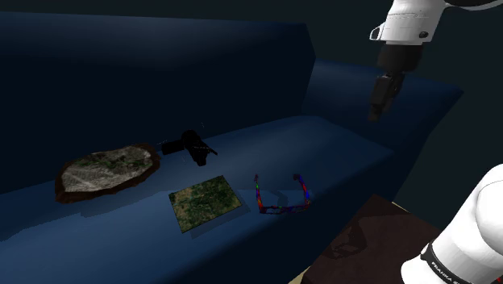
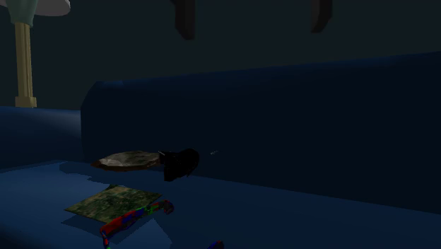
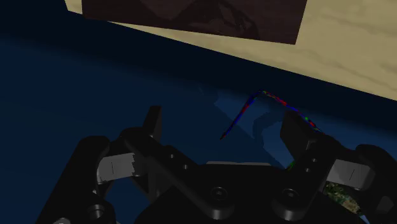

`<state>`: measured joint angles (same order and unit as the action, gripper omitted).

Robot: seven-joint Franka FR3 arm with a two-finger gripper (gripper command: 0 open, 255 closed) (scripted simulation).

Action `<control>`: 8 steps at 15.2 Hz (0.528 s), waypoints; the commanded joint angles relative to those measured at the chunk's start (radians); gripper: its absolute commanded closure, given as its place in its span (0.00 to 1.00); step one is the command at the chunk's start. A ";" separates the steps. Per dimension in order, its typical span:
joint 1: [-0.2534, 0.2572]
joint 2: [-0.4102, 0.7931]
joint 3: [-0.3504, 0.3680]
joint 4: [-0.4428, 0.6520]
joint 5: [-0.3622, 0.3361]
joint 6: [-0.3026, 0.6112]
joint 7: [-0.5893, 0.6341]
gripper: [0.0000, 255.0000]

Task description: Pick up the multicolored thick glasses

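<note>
Multicolored thick glasses (image 1: 282, 198): you see a chunky frame streaked red, blue and green, lying uncovered on the dark blue sofa seat (image 1: 338, 149). It sits near the seat's front edge. Its front faces that edge, and the two temple arms are unfolded and point toward the backrest (image 1: 161, 73). In the wrist view one coloured arm of the frame shows past the gripper, against the blue cushion.

A mottled green square sheet (image 1: 205, 202) lies flat just beside the frame, on the shoulder view's left. Farther back, close to the backrest, you find a small black object (image 1: 192, 147). It is too dark to identify. Beside it, farther toward the shoulder view's left, rests a flat oval slab (image 1: 105, 171) with a brown rim and a grey-green top. Both lie well apart from the frame.

The gripper (image 1: 376, 109) hangs high over the seat toward the shoulder view's upper right, well apart from the frame. In the wrist view its fingers (image 3: 153, 124) stand wide apart and clasp nothing.
</note>
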<state>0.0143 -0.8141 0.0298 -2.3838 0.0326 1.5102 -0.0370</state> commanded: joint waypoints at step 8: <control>-0.027 0.017 0.092 -0.207 0.100 0.280 0.208 0.00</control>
<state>-0.0096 -0.8058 0.1064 -2.5661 0.1169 1.7443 0.1381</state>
